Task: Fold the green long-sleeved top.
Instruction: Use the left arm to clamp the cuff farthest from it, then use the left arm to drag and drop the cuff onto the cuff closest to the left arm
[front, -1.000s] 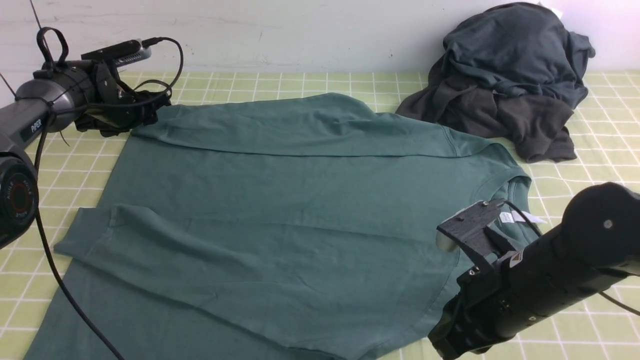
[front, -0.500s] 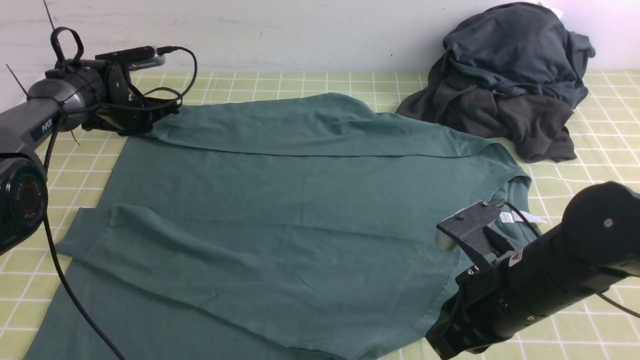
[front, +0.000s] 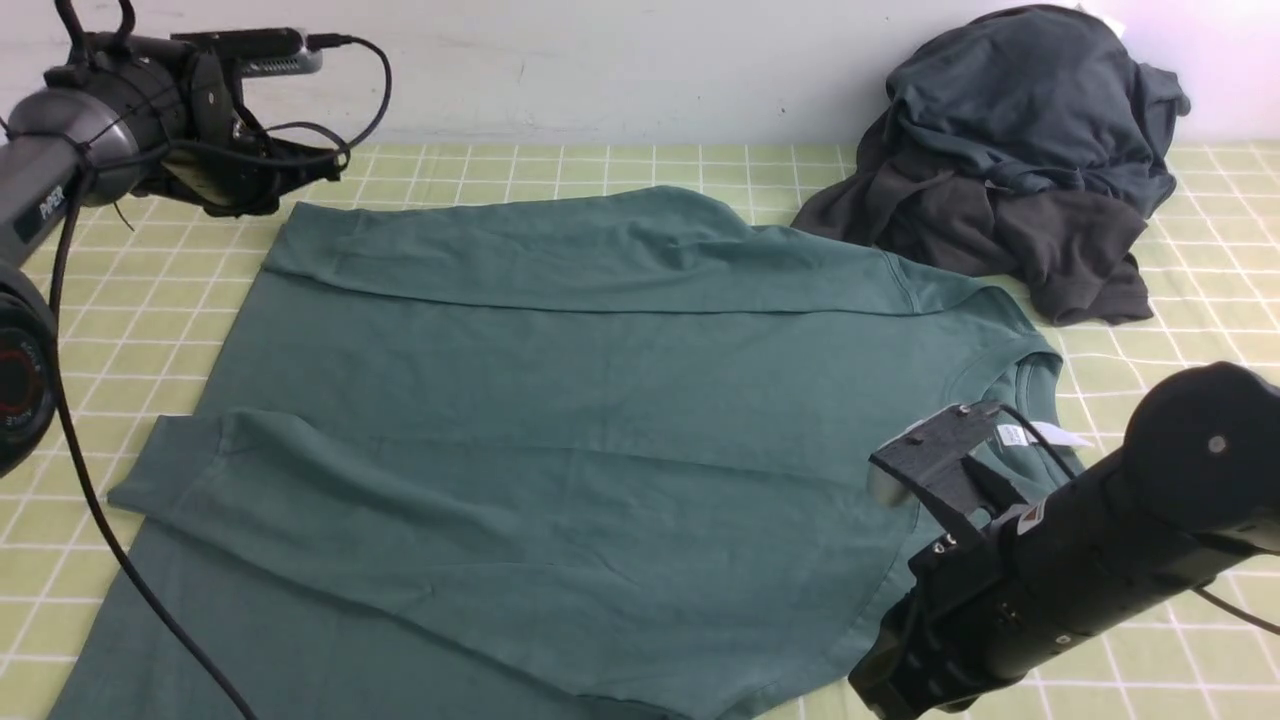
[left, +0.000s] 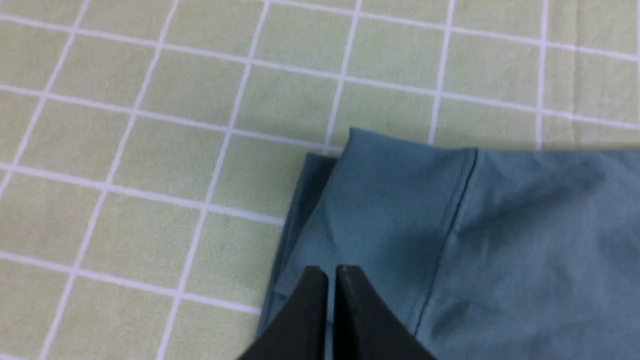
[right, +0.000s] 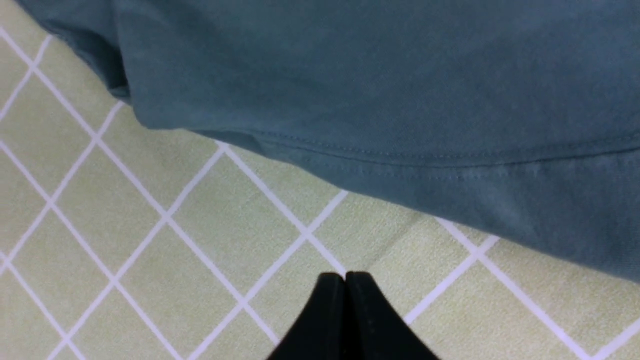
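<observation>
The top (front: 560, 400) lies spread flat on the bench (front: 700, 165), collar toward the right pincer (right: 345, 277) and hem stretching off past the left pincer (left: 331, 272). Both sleeves are laid across the body, the far sleeve (front: 600, 250) along the back edge and the near sleeve (front: 400, 480) over the middle. From where I stand the far sleeve still needs adjusting, and that is what comes next. The left pincer hangs clear above the far sleeve's cuff (left: 400, 200), tips together with nothing between them. The right pincer is likewise pressed together and empty, over bare bench, with the top's stitched edge just ahead of its tips. To my eye the right can wait while the left parts its tips, drops onto the far sleeve's cuff, pinches it and draws it toward the front without dragging the sleeves loose. There is open bench behind and outside the left pincer. On the right pincer's far side the dark heap (front: 1010, 150) sits near the shoulder, so a wide swing there could snag it.
</observation>
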